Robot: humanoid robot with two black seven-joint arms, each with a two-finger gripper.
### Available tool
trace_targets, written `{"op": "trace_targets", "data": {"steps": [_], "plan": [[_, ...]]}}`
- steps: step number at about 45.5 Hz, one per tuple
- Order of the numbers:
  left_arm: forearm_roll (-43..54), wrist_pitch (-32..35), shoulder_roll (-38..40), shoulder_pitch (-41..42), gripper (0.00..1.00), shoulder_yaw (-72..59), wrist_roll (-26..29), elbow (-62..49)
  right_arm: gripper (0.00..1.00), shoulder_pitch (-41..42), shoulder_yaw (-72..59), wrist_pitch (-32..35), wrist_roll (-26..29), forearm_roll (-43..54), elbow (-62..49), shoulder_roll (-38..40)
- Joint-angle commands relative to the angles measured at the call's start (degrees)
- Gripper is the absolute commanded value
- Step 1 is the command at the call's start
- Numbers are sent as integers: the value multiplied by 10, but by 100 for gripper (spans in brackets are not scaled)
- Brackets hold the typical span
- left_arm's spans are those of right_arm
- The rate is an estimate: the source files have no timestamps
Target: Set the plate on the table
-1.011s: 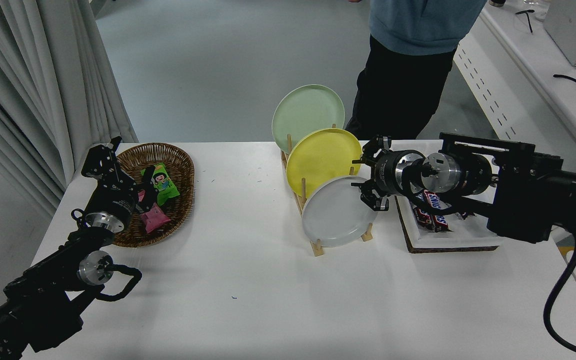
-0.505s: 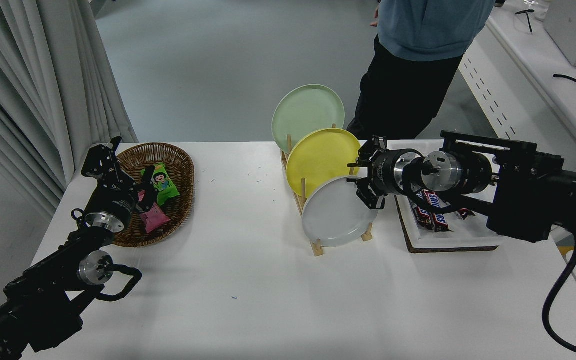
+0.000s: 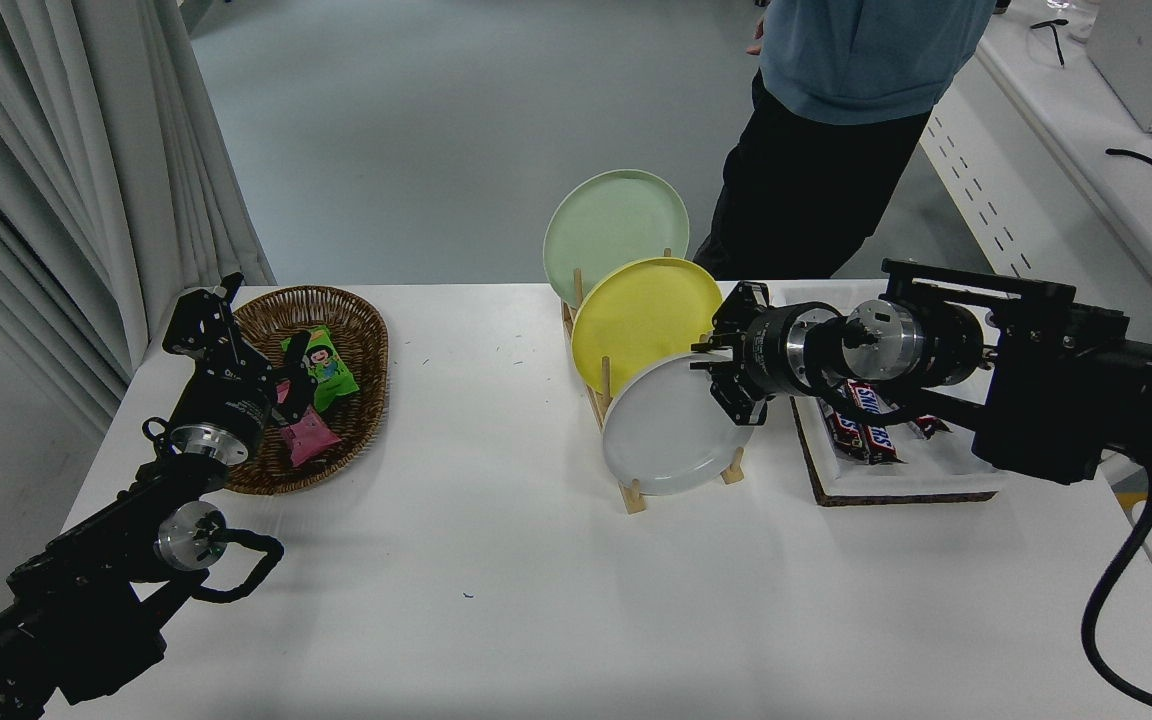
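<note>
A single head view looks forward and down from high on the robot's side of the white table point(image 3: 536, 620), taking in nearly the whole tabletop from a moderate distance. The left arm point(image 3: 86, 590) enters at the lower left corner and the right arm point(image 3: 1036, 385) from the right edge. Beyond the far edge lie grey floor, a curtain point(image 3: 86, 170) at left and a standing person point(image 3: 826, 130) cropped at the top.

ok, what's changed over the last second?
The right hand slid left, onto the upper right rim of the grey plate; whether it has gripped is unclear. The plate still stands in the wooden rack in front of the yellow plate. The left hand stayed parked by the basket.
</note>
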State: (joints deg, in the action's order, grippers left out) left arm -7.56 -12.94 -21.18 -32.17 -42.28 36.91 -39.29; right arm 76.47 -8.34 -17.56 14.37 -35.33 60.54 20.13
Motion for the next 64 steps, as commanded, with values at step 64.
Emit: {"op": "trace_targets", "data": {"steps": [64], "plan": [[0,0,0,0,100,0,0,0,0,55,71,20,80,3,26,74]]}}
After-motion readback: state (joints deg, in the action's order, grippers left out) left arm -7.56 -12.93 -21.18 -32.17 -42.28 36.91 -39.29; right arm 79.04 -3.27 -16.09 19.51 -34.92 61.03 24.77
